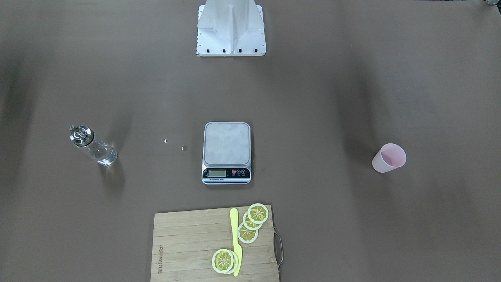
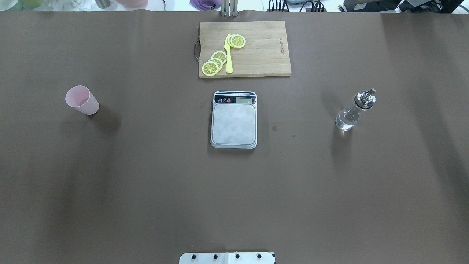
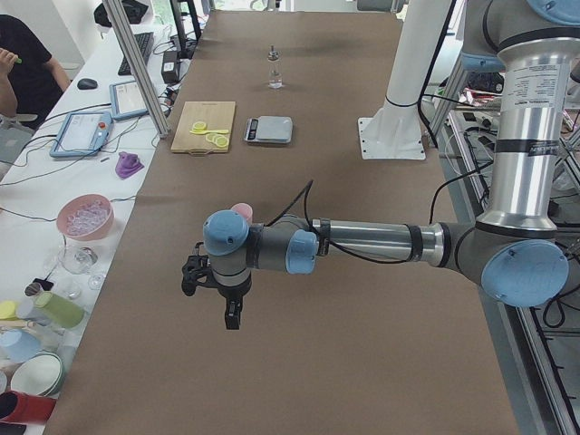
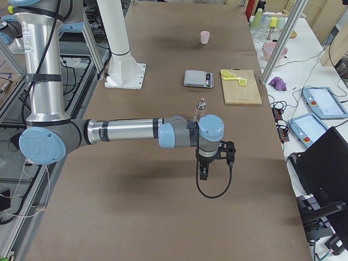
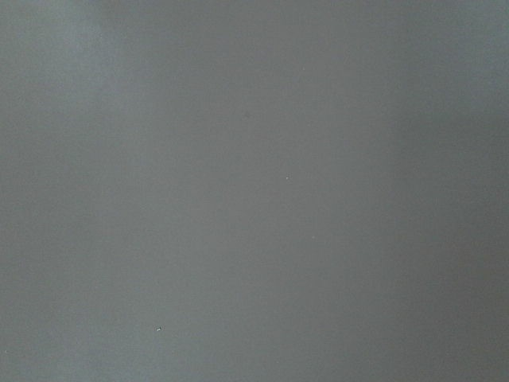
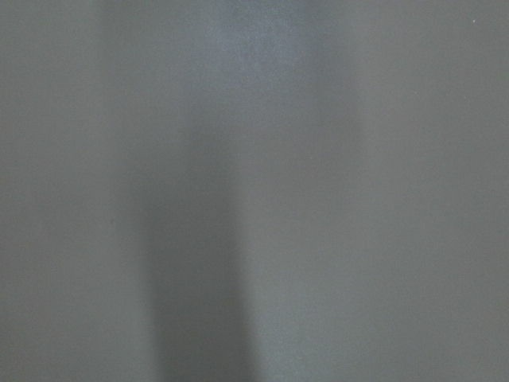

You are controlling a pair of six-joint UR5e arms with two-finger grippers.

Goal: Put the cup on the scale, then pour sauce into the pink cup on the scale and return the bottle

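Observation:
The pink cup (image 2: pixel 81 99) stands upright on the brown table, far to the left in the overhead view. In the middle lies the scale (image 2: pixel 233 123), its steel platform bare. The glass bottle (image 2: pixel 353 111) with its metal pourer stands far right, clear sauce inside. My left gripper (image 3: pixel 230 315) hangs above the table near the cup (image 3: pixel 241 211), shown only in the exterior left view. My right gripper (image 4: pixel 204 173) hangs near the bottle (image 4: pixel 200 109), shown only in the exterior right view. I cannot tell whether either is open or shut. Both wrist views show only table.
A wooden cutting board (image 2: pixel 263 51) with lemon slices (image 2: pixel 214 62) and a yellow knife (image 2: pixel 228 55) lies beyond the scale. The robot base plate (image 2: pixel 227 257) sits at the near edge. Side benches hold bowls, cups and tablets; a person (image 3: pixel 23 63) sits there.

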